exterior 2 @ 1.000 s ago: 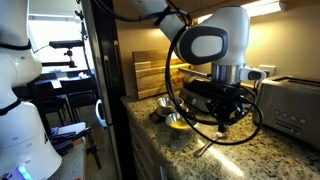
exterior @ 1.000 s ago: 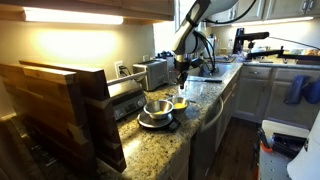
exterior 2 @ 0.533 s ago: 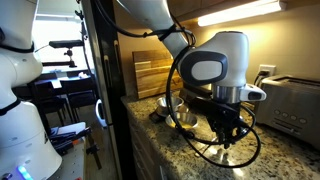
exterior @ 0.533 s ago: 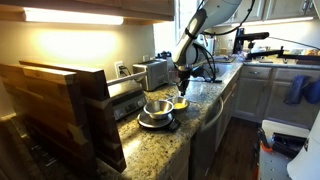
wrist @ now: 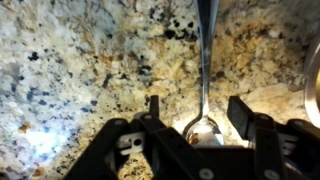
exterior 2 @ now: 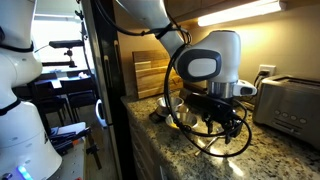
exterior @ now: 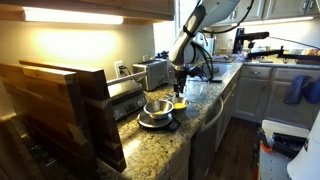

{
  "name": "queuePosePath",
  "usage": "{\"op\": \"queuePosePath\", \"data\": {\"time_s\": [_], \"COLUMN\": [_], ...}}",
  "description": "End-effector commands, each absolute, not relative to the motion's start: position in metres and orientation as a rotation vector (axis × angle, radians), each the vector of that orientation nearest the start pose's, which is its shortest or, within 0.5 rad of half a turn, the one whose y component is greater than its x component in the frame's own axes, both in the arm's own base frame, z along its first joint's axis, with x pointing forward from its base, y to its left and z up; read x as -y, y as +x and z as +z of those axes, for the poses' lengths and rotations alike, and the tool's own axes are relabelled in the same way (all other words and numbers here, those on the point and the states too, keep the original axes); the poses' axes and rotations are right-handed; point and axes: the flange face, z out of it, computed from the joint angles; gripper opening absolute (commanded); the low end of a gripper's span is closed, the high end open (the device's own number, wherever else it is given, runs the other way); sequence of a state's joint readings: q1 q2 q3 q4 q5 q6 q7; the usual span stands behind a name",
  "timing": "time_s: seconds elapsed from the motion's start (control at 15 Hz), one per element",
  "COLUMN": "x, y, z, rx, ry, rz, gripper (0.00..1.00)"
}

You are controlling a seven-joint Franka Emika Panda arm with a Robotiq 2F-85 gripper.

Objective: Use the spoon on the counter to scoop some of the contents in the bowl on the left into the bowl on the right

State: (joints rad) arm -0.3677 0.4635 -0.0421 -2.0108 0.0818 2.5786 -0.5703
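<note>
In the wrist view a metal spoon [wrist: 205,70] lies flat on the speckled counter [wrist: 70,70], its handle pointing away and its scoop end between my jaws. My gripper [wrist: 197,108] is open and straddles the scoop end, with a gap showing beside each of the fingertips [wrist: 240,110]. In an exterior view the gripper [exterior: 180,90] hangs low over the counter [exterior: 160,150] just past a steel bowl [exterior: 157,107] and a bowl with yellow contents [exterior: 180,103]. In an exterior view the gripper [exterior 2: 226,122] hovers close to the counter [exterior 2: 290,152]; the steel bowl [exterior 2: 168,104] shows behind the arm.
A toaster [exterior: 152,72] stands against the wall behind the bowls and appears as the toaster [exterior 2: 290,100] beside the arm. Wooden cutting boards [exterior: 60,110] stand upright at the near end. Black cables [exterior 2: 200,135] loop around the gripper. The steel bowl rests on a dark dish [exterior: 155,121].
The jaws have gone from shut to open around the spoon's scoop end. The gripper dipped toward the counter.
</note>
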Motion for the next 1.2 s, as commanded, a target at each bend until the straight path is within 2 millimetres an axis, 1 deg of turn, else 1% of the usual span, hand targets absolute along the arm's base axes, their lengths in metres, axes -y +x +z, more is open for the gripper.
{"op": "queuePosePath", "data": {"time_s": [0.0,0.07,0.6,0.87,1.13], "x": [0.240,0.240,0.244,0.245,0.254], "y": [0.550,0.551,0.559,0.562,0.561], "z": [0.234,0.231,0.211,0.213,0.211], "rx": [0.192,0.198,0.291,0.315,0.309], "ry": [-3.147,-3.146,-3.154,-3.176,-3.196], "rz": [-0.135,-0.129,-0.100,-0.112,-0.113], "gripper": [0.99,1.00,1.00,1.00,1.00]}}
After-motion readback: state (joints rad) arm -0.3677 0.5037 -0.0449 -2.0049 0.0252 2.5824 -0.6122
